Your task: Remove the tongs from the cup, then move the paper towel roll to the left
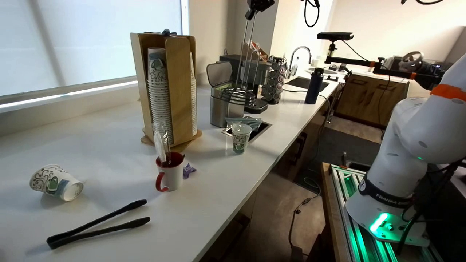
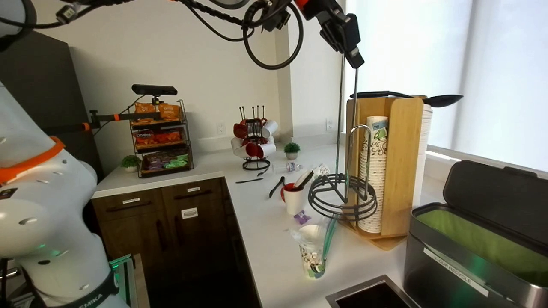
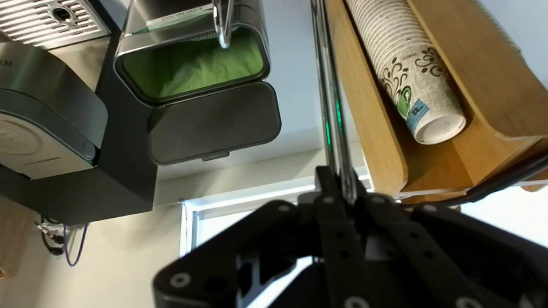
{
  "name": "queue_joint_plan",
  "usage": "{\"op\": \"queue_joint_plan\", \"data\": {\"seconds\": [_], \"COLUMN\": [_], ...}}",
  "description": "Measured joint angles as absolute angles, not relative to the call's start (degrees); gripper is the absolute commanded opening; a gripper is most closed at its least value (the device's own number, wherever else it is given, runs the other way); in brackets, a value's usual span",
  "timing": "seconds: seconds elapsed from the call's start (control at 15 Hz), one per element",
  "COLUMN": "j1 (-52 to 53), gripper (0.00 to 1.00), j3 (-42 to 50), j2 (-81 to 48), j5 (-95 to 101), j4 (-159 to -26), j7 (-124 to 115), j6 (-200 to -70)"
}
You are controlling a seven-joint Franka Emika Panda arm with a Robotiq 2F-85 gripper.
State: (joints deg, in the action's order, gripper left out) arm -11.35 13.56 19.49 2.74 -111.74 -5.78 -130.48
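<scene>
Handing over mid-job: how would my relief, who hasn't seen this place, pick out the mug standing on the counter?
In an exterior view, find the tall wooden holder on the white counter. Just in front of it stands the mug, between a lying cup and a standing cup. Unlike those two, which are patterned, it is white outside, red inside, with a red handle.

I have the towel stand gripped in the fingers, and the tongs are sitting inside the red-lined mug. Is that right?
Not quite: the tongs aren't in the red-lined mug; they lie on the counter, apart from the mug, as an exterior view shows. The towel stand is indeed gripped in the fingers.
</scene>
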Motion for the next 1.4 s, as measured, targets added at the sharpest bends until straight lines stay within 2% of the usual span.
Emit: {"op": "queue_joint_plan", "data": {"seconds": [0.2, 0.27, 0.53, 0.87, 1.4], "j1": [-11.3, -11.3, -11.5, -10.9, -1.7], "gripper": [0.07, 0.02, 0.02, 0.02, 0.02], "j3": [13.6, 13.6, 12.9, 7.8, 6.6], "j2": [19.5, 19.5, 18.9, 18.0, 16.3], "j5": [2.7, 2.7, 3.2, 9.0, -1.0], "j4": [-111.7, -111.7, -111.5, -107.6, -100.8], "j7": [-5.7, -5.6, -5.2, -2.8, 13.6], "j6": [-130.5, -130.5, -130.5, -130.2, -130.2]}}
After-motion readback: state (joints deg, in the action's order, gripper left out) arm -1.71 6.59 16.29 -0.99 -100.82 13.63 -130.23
